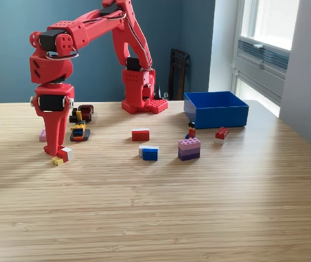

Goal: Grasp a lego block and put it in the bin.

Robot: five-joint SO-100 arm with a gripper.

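- My claw (pixel 57 148) points straight down at the table (pixel 160 218), near the exterior view's left edge.
- Just at its tip lies a small red-and-white block (pixel 65 153), and a yellow block (pixel 57 161) sits beside that one, slightly nearer to the camera.
- I cannot tell how far my claw is open: the fingers overlap in this view, and I cannot see whether they grip the red-and-white block or only touch it.
- The bin (pixel 216 109) stands well apart, toward the exterior view's right and farther back, close to my base (pixel 142 103).
- So the coming move, as I judge it, turns on this: the block is right under my tip, while the bin lies far across to the right.
- The long axis of the block seems to run roughly left to right in the view, but it is too small to be sure.
- Other blocks lie between: a red-white one (pixel 140 134), a blue-white one (pixel 148 152), a purple stack (pixel 189 149).
- If the grip is not firm, I think the block may slip on the way.
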